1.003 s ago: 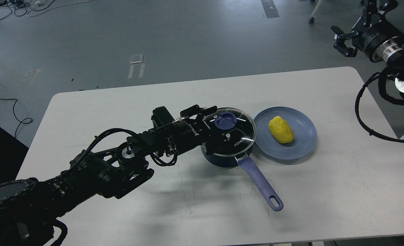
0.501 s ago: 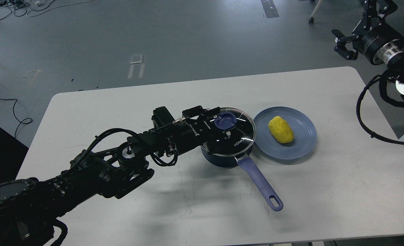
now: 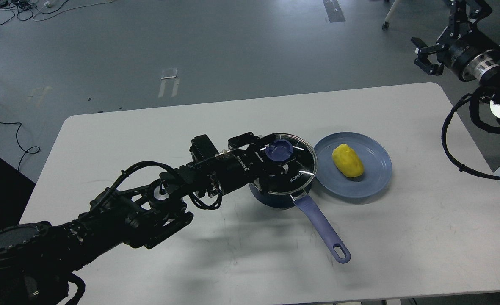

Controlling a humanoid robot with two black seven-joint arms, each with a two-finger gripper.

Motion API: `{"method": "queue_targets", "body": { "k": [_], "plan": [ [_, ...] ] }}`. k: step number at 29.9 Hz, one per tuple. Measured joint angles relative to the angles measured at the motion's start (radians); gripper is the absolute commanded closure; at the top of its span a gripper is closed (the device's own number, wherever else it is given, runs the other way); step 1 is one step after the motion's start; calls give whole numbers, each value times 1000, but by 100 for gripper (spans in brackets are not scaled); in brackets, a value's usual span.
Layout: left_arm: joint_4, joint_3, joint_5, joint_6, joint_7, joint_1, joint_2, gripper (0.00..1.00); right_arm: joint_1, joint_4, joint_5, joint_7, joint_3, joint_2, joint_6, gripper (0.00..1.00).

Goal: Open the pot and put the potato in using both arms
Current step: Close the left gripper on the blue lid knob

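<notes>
A dark blue pot [image 3: 271, 198] stands mid-table, its long handle [image 3: 322, 231] pointing to the front right. A glass lid [image 3: 302, 163] with a blue knob [image 3: 278, 150] rests on it. A yellow potato [image 3: 348, 161] lies on a blue plate [image 3: 374, 180] just right of the pot. My left gripper [image 3: 275, 154] is open over the lid, one finger on each side of the knob, apart from it. My right gripper [image 3: 423, 55] is open and empty, high beyond the table's far right corner.
The white table [image 3: 148, 135] has rounded corners. My left arm lies across its left half, up to the pot. A black cable [image 3: 448, 144] hangs from my right arm over the right edge. Cables lie on the floor at the far left.
My left gripper has crept a little to the right, further around the lid's knob. My right gripper has sunk slightly. Pot, lid, potato and plate have not moved.
</notes>
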State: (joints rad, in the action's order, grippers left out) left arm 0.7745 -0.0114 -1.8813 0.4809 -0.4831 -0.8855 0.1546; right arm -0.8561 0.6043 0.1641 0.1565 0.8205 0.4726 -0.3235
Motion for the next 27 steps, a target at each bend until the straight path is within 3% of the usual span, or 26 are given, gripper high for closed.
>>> {"method": "queue_targets", "body": {
  "k": [7,19,27],
  "plan": [
    [0,-40,3,8,1,-6,-1,34,-1,0,0,0,-1,0,0,0],
    [-43,-36,8,8,3,-7,-1,54,0,-1,2,0,-1,0,3,0],
    [-57,-36,14,8,3,-8,-1,54,-1,-2,2,1,-1,0,3,0]
  ]
}}
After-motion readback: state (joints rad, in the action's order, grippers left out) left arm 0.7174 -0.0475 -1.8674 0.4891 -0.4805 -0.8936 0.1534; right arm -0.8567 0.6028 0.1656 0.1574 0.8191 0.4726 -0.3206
